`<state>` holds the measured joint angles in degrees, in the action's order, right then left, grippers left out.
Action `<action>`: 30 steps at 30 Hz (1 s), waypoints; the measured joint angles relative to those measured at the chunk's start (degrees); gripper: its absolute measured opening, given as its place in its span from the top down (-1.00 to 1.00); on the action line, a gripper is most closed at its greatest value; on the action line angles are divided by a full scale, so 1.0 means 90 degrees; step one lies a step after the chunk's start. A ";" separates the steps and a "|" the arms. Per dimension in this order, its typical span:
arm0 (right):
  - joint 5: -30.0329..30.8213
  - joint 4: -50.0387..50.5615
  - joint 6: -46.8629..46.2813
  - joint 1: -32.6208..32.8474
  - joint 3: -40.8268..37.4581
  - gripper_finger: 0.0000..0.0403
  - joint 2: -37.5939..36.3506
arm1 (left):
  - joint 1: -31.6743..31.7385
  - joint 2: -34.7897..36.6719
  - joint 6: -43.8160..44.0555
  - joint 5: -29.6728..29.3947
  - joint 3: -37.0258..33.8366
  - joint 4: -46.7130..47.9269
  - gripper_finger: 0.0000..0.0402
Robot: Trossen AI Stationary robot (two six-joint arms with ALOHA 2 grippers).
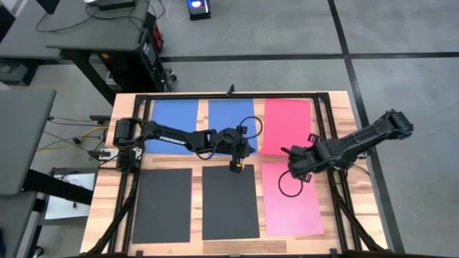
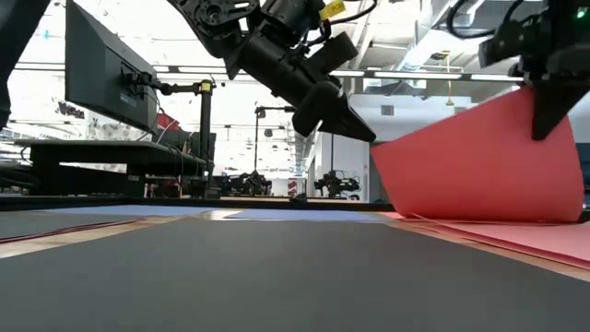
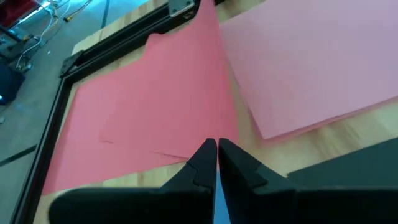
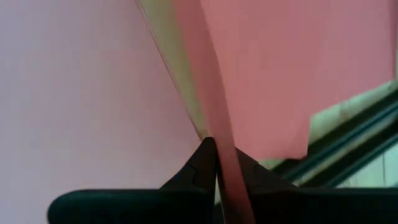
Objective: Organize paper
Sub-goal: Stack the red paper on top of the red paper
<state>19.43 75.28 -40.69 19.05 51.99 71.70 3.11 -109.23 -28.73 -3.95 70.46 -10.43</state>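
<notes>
While your red sheet (image 2: 479,171) stands curled up at the desk's far right, only the right gripper's jaws are clamped on it. Around it lie blue, black and pink sheets on the wooden desk (image 1: 337,107); grey floor (image 1: 401,43) beyond.

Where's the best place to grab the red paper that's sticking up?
Probably its raised edge, from above, one pinch near each end. The red paper is thin, and that edge stands off the table, so it can be pinched. Only the right gripper pinches there.
</notes>
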 joint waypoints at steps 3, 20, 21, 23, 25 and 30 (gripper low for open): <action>-0.0034 0.0147 0.0007 -0.0112 0.0000 1.00 0.0194 | -0.0064 0.0000 -0.0060 0.0002 0.0000 0.0024 1.00; -0.0166 0.0137 0.0240 -0.0204 0.0000 1.00 0.0401 | 0.0468 0.0000 0.0685 0.0638 -0.0002 0.0203 0.43; -0.0166 0.0134 0.0240 -0.0204 0.0000 1.00 0.0401 | 0.0531 -0.0006 0.0779 0.0838 -0.0002 0.0112 0.34; -0.0166 0.0135 0.0240 -0.0204 0.0000 1.00 0.0397 | 0.0601 -0.0129 0.0944 0.1105 0.0003 -0.0178 0.18; -0.0167 0.0135 0.0240 -0.0204 0.0000 1.00 0.0396 | 0.0593 -0.0216 0.0957 0.1219 -0.0007 -0.0192 0.07; -0.0166 0.0104 0.0240 -0.0204 0.0000 1.00 0.0393 | 0.0459 -0.0577 0.0860 0.1272 0.0043 -0.0446 -0.03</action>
<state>17.93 76.22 -38.52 17.21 51.99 75.24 7.25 -114.42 -21.00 7.50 70.84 -14.45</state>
